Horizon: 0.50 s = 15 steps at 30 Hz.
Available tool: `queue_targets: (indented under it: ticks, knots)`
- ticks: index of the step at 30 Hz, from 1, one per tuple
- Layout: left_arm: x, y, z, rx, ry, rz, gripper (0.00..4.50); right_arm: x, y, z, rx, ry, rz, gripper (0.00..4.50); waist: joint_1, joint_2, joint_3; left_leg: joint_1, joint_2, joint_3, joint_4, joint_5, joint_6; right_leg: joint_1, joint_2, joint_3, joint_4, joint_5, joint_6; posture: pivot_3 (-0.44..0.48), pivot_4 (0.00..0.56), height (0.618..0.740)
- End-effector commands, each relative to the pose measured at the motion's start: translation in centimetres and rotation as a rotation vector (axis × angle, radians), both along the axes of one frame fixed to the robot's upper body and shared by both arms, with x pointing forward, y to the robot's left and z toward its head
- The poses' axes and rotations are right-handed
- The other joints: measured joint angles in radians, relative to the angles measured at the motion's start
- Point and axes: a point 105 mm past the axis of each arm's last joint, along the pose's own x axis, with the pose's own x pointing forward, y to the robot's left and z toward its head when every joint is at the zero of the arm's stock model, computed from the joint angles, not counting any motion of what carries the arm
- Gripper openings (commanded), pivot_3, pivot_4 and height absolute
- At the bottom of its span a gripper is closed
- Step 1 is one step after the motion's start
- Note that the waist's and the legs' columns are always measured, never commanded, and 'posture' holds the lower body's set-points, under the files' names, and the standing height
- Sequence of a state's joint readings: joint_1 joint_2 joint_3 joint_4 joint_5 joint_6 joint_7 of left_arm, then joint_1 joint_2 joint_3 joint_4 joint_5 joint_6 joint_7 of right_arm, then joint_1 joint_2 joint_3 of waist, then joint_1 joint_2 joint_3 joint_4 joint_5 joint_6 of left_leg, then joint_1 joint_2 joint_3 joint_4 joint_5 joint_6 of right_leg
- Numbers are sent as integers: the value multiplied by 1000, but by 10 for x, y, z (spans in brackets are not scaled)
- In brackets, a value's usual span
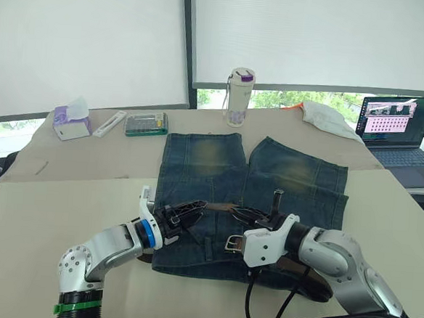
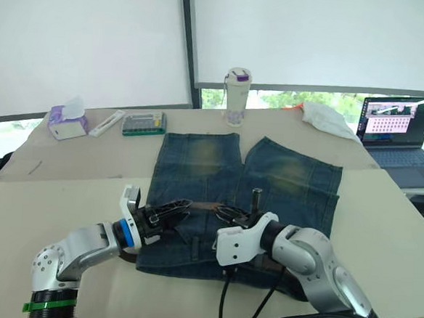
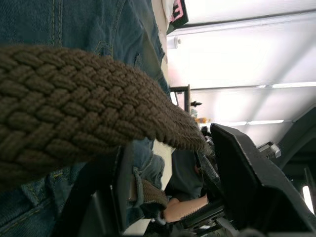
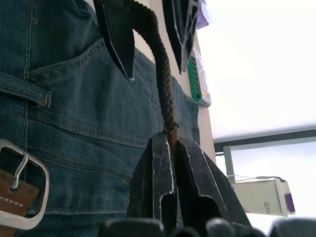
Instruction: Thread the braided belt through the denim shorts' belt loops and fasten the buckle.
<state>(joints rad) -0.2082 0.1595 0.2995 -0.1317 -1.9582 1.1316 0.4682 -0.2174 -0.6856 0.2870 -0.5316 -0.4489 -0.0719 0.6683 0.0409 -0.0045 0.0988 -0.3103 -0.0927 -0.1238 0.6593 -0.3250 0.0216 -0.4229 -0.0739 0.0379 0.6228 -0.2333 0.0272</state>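
Left eye view has the braided belt [image 1: 220, 205] stretched over the denim shorts [image 1: 249, 198] near their waistband, held up between both hands. Its silver buckle [image 1: 234, 243] lies on the shorts beside the right wrist, and a belt loop [image 4: 24, 90] sits just beside the buckle in the right wrist view. The shorts lie flat on the table [image 1: 48, 213], legs pointing away from the robot. On the shorts' left side, the left hand [image 1: 186, 214] has its fingers spread with the woven strap passing between them. Over the shorts' middle, the right hand [image 4: 170, 143] is clenched on the belt's reddish-brown tip. Beyond the shorts' legs stands a water bottle [image 1: 239, 97], with a green tool case and tissue box [image 1: 72, 122] farther left and a laptop [image 1: 397, 130] far right.
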Motion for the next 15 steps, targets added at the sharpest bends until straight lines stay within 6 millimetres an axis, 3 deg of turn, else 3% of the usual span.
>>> queue_targets:
  ticks: [1,6,7,10,11,13,15]
  knots:
    - [2,-3,5,-20,-10,-6,2628,-7,6,18,14,-83,43,0,-1,0,0,0,0,0,0,0,0,0,0,0,0,0,0,0,150,740]
    - [5,-4,4,-23,9,5,2628,-8,7,17,14,-78,56,0,-1,0,0,0,0,0,0,0,0,0,0,0,0,0,0,0,150,740]
    - [5,-4,4,-22,12,5,2108,-9,7,17,14,-77,57,0,-1,0,0,0,0,0,0,0,0,0,0,1,0,0,0,0,150,740]
    - [4,-2,1,-18,19,4,1235,-10,7,15,20,-45,63,0,-1,0,0,0,0,0,0,0,0,0,0,0,0,0,0,0,150,740]
    - [4,0,0,-14,20,6,878,-10,6,9,34,39,53,0,-1,0,0,0,0,0,0,0,0,0,0,0,0,0,0,0,150,740]
    - [5,5,-1,-3,23,16,143,-9,3,8,98,146,27,837,-2,-1,0,0,0,0,0,0,0,0,0,1,0,0,0,0,150,740]
    - [8,12,-1,-1,23,40,0,-9,3,7,140,215,9,1481,-2,0,0,0,1,0,0,0,0,0,0,1,0,0,0,0,150,740]
